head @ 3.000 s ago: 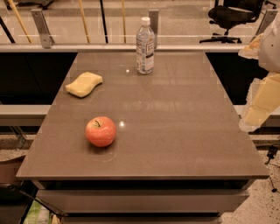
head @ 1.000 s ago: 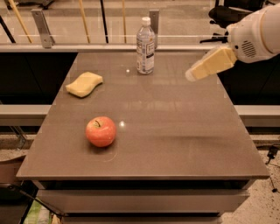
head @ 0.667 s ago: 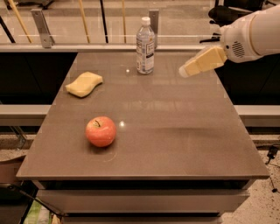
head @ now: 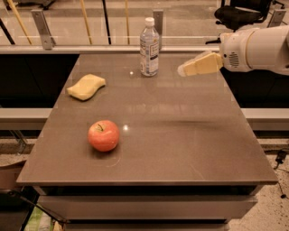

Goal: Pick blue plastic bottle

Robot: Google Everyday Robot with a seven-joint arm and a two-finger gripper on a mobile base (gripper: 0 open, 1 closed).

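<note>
The blue plastic bottle [head: 149, 47] stands upright near the far edge of the brown table [head: 180, 140]. It is clear and bluish with a white cap and a white label. My gripper [head: 184, 70] comes in from the right on a white arm, held above the table. Its cream-coloured tip points left at the bottle, a short gap to the bottle's right. It holds nothing.
A red apple [head: 104, 135] sits on the near left of the table. A yellow sponge [head: 86, 86] lies at the left, further back. A railing with a glass panel [head: 90, 22] runs behind the table. An office chair [head: 239, 13] stands at the far right.
My arm has swung in from the right edge and moved left and slightly down towards the bottle. The bottle, apple and sponge have not moved.
</note>
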